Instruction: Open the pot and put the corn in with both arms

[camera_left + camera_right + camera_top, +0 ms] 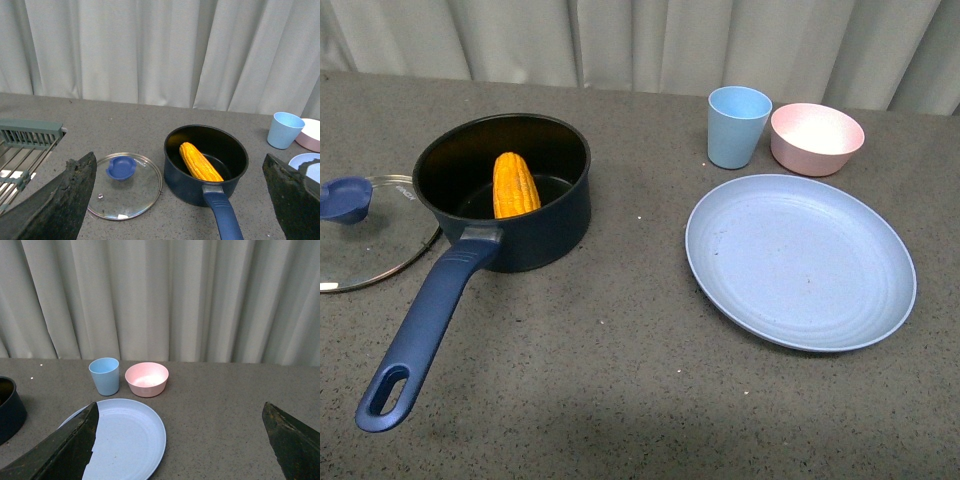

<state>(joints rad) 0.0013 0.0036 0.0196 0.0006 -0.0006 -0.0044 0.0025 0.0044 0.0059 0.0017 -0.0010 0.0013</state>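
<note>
The navy-blue pot (520,238) stands open at the left of the grey table, its long handle (420,335) pointing toward me. The yellow-orange corn (515,186) leans inside it; it also shows in the left wrist view (200,162) inside the pot (190,185). The glass lid (365,240) with a blue knob lies flat left of the pot, also in the left wrist view (125,186). Neither arm shows in the front view. My left gripper (180,205) is open, high above and back from pot and lid. My right gripper (180,445) is open and empty, back from the plate.
A large light-blue plate (800,260) lies at the right, with a light-blue cup (737,127) and a pink bowl (817,138) behind it. A metal rack (22,150) sits on the table's left side. Grey curtains hang behind.
</note>
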